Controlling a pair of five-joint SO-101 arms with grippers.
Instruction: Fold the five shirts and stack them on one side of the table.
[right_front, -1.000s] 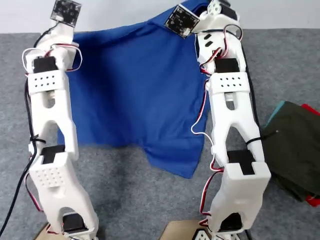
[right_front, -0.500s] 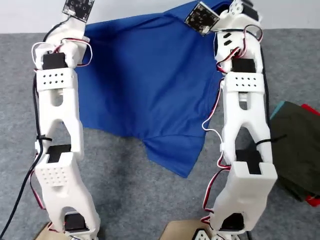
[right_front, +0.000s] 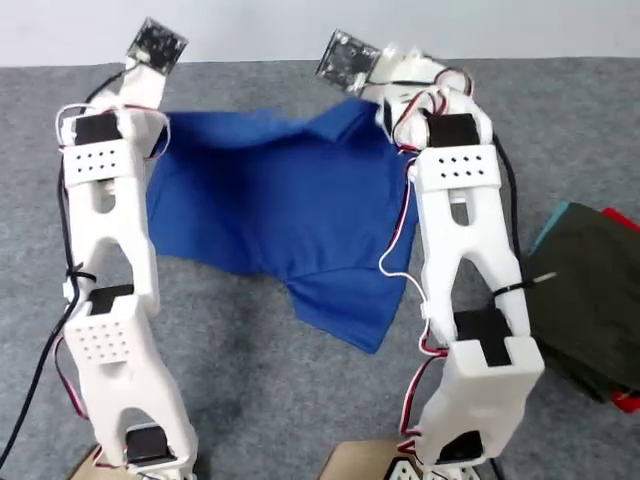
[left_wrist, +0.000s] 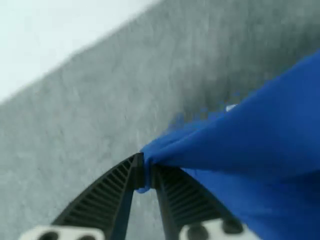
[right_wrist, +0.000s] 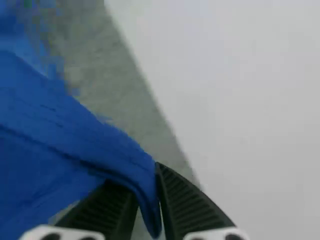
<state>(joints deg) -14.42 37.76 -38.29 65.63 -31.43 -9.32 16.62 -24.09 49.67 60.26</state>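
The shirt is blue and lies spread on the far middle of the table, between the two arms. One sleeve pokes out toward the near side. The left gripper is clamped on a bunched fold at the shirt's far left corner, and cloth fans out from between the jaws. The right gripper pinches the far right corner the same way, with blue cloth draped over its tips.

Both hold the same far edge, one corner each. This looks meant to keep that edge taut and straight, so the cloth moves as one sheet and does not crumple, ready to be laid flat or brought over in a fold.

At the right edge of the table sits a stack of dark folded clothes, well apart from the shirt. It is likely the pile this one joins once folded.
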